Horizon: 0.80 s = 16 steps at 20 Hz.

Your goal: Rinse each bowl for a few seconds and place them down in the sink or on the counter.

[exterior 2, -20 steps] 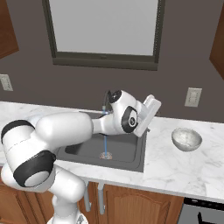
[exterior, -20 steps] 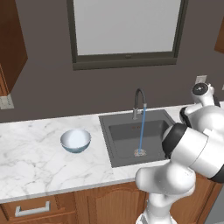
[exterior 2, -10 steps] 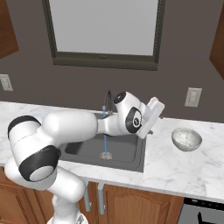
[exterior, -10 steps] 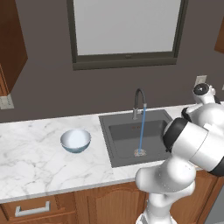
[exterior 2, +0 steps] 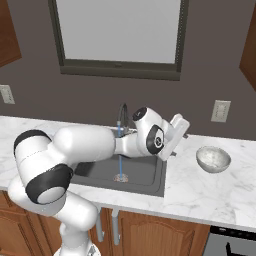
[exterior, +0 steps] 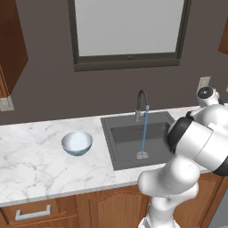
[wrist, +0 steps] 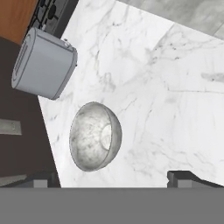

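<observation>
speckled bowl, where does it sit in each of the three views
Left base view: not in it; the bowl here is the blue one, left of the sink.
Right base view: the speckled bowl is at mid right on the counter, right of the sink.
Hand view: lower left of centre, on the counter, below a grey toaster.
Shared landmark: the white marble counter.

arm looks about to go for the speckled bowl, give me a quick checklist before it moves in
1. Gripper open: ok, jaws wide apart and holding nothing.
2. Speckled bowl upright on the counter: ok.
3. Bowl between the fingertips: not ok, it lies ahead of them, off toward one side.
4. Toaster away from the bowl: ok, a gap shows.
5. Water running at the faucet into the sink: ok.
6. Blue bowl out of the way: ok, across the sink.
</observation>
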### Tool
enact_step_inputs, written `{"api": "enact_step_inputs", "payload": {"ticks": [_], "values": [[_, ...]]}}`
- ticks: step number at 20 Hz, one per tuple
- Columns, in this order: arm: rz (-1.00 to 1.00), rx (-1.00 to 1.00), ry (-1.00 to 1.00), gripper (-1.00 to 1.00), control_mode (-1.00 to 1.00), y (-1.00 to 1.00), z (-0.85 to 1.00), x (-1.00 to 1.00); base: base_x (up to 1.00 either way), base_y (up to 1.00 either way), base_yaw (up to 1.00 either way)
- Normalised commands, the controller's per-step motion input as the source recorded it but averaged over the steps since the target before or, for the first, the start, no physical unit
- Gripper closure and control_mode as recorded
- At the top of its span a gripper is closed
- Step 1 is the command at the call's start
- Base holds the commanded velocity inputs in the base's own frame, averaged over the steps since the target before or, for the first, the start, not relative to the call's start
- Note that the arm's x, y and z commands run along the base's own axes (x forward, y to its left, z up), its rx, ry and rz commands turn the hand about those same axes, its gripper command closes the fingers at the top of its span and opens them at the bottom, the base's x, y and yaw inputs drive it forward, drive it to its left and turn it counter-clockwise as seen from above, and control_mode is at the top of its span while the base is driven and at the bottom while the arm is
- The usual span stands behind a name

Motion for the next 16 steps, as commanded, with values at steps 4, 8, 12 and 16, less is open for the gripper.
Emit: {"api": "enact_step_inputs", "payload": {"ticks": [4, 8, 12, 16], "values": [[0.0, 0.0, -0.02, -1.0, -1.0, -0.01, -0.19, 0.03, 0.0, 0.0, 0.0], [0.0, 0.0, -0.02, -1.0, -1.0, -0.06, -0.16, 0.01, 0.0, 0.0, 0.0], [0.0, 0.0, -0.01, -1.0, -1.0, -0.06, -0.17, 0.01, 0.0, 0.0, 0.0], [0.0, 0.0, -0.02, -1.0, -1.0, -0.01, -0.15, 0.1, 0.0, 0.0, 0.0]]}}
